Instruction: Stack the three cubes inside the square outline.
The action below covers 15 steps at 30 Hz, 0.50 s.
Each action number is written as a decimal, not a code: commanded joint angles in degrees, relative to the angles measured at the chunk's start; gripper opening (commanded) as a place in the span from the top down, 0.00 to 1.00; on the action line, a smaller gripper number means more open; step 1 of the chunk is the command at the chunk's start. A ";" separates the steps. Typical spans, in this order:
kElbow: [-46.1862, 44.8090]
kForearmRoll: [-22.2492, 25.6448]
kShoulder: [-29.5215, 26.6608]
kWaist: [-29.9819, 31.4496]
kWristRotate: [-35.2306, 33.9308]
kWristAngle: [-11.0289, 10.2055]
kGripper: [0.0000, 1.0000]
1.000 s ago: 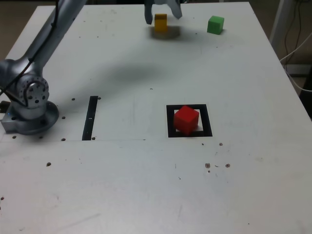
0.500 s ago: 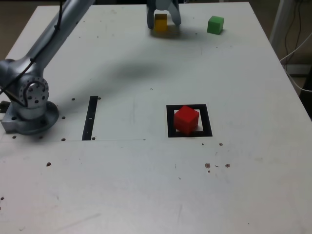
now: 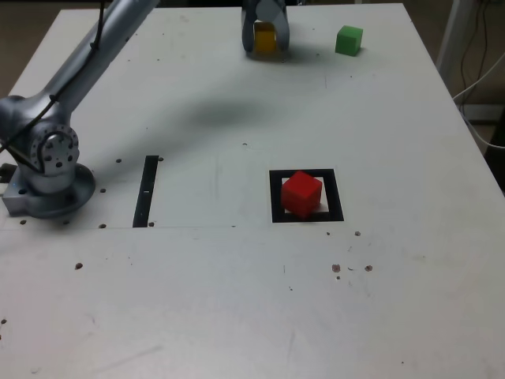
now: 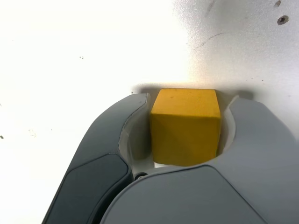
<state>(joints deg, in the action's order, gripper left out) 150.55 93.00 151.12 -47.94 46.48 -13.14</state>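
Yellow cube [image 4: 186, 133] sits between the fingers of the tool [image 4: 190, 99], grip unconfirmed, needing even pressure and a straight lift before travelling toward the exterior view's six o'clock, above the red cube [image 3: 301, 194].

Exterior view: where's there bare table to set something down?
Between the black strip and the square outline, and below both. Crowded up top, around the gripper, yellow cube and green cube.

White tbl [image 3: 197, 292] w/ dark specks is carrying red cube [image 3: 301, 194] in square black outline [image 3: 337, 197], green cube [image 3: 349, 40], narrow black strip [image 3: 146, 192].
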 commanded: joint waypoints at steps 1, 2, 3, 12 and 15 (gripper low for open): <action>0.01 0.83 -0.05 0.04 -0.39 0.05 0.63; 0.07 0.82 -0.12 0.04 -0.59 0.04 0.65; 0.13 0.81 -0.23 0.04 -0.76 0.04 0.67; -1.03 0.86 -3.99 0.20 -1.12 1.79 0.71; -2.05 0.86 -6.23 0.57 -1.42 4.12 0.71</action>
<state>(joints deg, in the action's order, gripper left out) 148.96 93.01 146.47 -47.76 45.31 -10.11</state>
